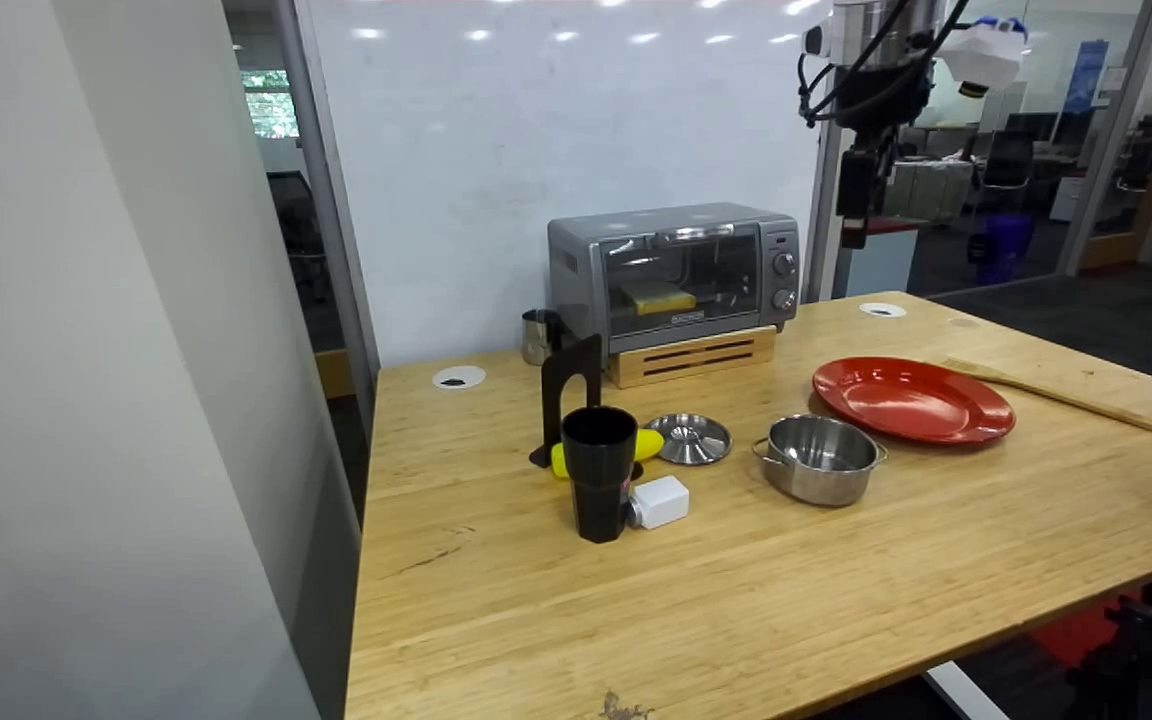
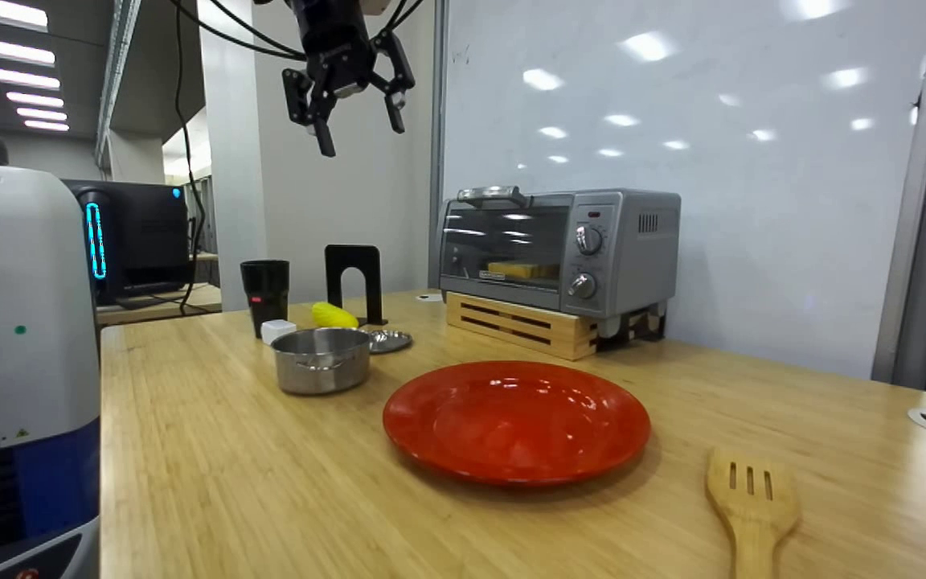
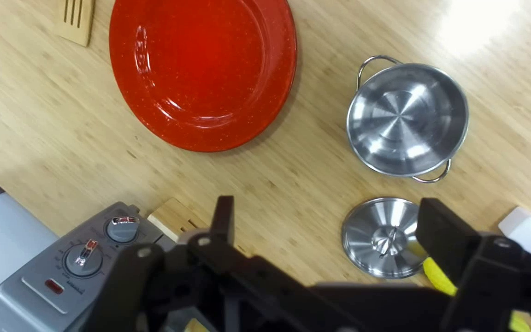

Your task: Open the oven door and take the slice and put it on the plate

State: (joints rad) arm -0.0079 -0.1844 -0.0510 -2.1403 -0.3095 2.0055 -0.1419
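A grey toaster oven (image 1: 576, 245) stands at the back of the table on a wooden slatted stand, with its glass door (image 2: 503, 241) shut and handle (image 2: 491, 194) at the top. A yellow slice (image 1: 658, 297) lies inside behind the glass; it also shows in an exterior view (image 2: 521, 270). A red plate (image 2: 515, 418) lies on the table in front of the oven and also in the wrist view (image 3: 201, 55). My gripper (image 2: 361, 141) is open and empty, high above the table. In the wrist view its fingers (image 3: 327, 200) are wide apart and partly hide the oven.
A steel pot (image 1: 822, 460) and its lid (image 1: 692, 438) lie between the plate and a black cup (image 1: 600, 470). A white bottle (image 1: 661, 502), yellow object (image 2: 334, 314) and black bookend (image 2: 353, 257) stand near the cup. A wooden spatula (image 2: 752, 498) lies beside the plate.
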